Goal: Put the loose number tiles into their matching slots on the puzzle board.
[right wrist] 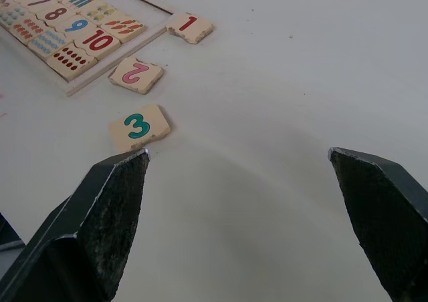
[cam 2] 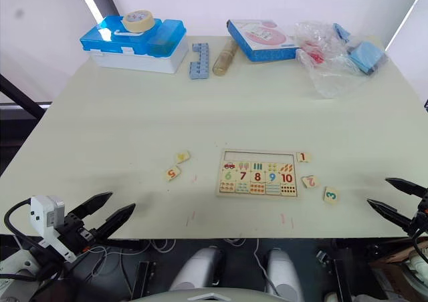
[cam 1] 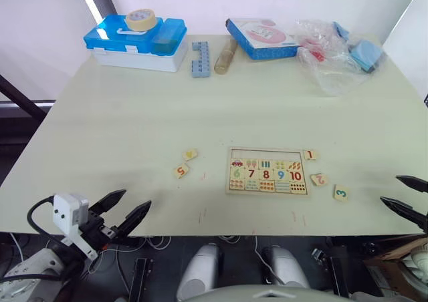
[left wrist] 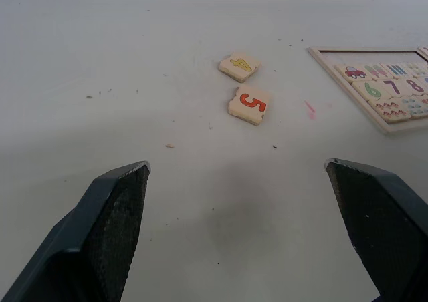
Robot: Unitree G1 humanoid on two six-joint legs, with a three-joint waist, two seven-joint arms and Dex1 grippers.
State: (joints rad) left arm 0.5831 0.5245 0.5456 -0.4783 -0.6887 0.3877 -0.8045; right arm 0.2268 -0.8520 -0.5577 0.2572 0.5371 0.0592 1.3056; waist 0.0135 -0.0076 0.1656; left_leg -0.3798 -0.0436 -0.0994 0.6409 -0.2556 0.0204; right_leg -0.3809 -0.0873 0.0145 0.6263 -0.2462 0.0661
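The puzzle board (cam 1: 267, 171) lies near the table's (cam 1: 134, 115) front edge, its number tiles 6 to 10 in place and the number slots in the top row bare. Loose tiles lie around it: 1 (cam 1: 309, 155), 2 (cam 1: 319, 179) and 3 (cam 1: 341, 193) to its right, 5 (cam 1: 180, 172) and a yellow-marked tile (cam 1: 190, 155) to its left. Both the left gripper (cam 1: 126, 210) and right gripper (cam 1: 406, 195) hang at the front edge with fingers spread, holding nothing. Wide bare tabletop separates the board from a blue case (cam 1: 137, 41), brick strip (cam 1: 200, 59), box (cam 1: 262, 38) and plastic bag (cam 1: 334, 55) along the far edge.

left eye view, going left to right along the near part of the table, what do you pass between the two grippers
left gripper → 5 tile → yellow-mark tile → puzzle board → 1 tile → 2 tile → 3 tile → right gripper
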